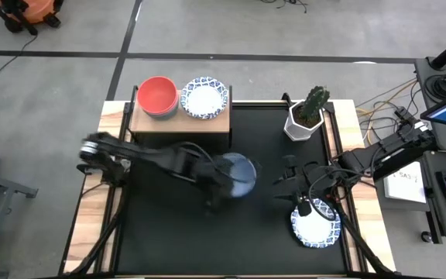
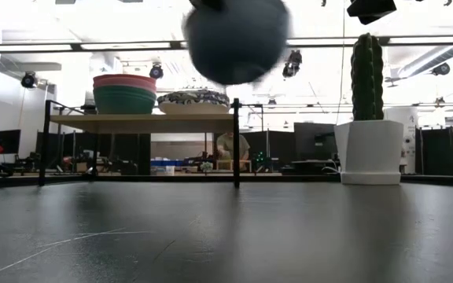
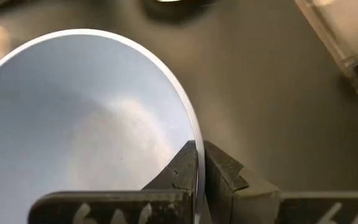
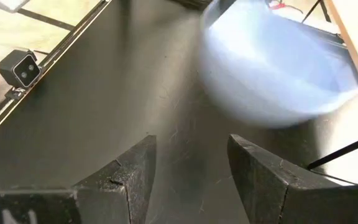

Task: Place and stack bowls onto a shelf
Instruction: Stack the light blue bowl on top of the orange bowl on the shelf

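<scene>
One plain blue bowl (image 3: 86, 124), smooth and glossy, rim pinched by left end effector (image 3: 197, 171), raised above table (image 1: 176, 232)

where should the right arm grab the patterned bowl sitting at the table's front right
By the rim: the patterned bowl sits upright and open, so come straight down, one of the right gripper's fingers inside, one outside. The left gripper pinches the blue bowl likewise.

A: Where does the low wooden-topped, black-legged shelf (image 1: 180, 124) stand?

B: At the black counter's (image 1: 169, 232) far left edge, carrying a red-topped bowl stack (image 1: 158, 96) left of a blue-rimmed white bowl (image 1: 204, 98).

A: And elsewhere?

B: The white hexagonal cactus pot (image 1: 304, 124) sits far right; another blue-rimmed white bowl (image 1: 316, 225) lies near right; the plain blue bowl (image 1: 237, 173) hangs mid-counter in the left gripper (image 1: 221, 184).
</scene>
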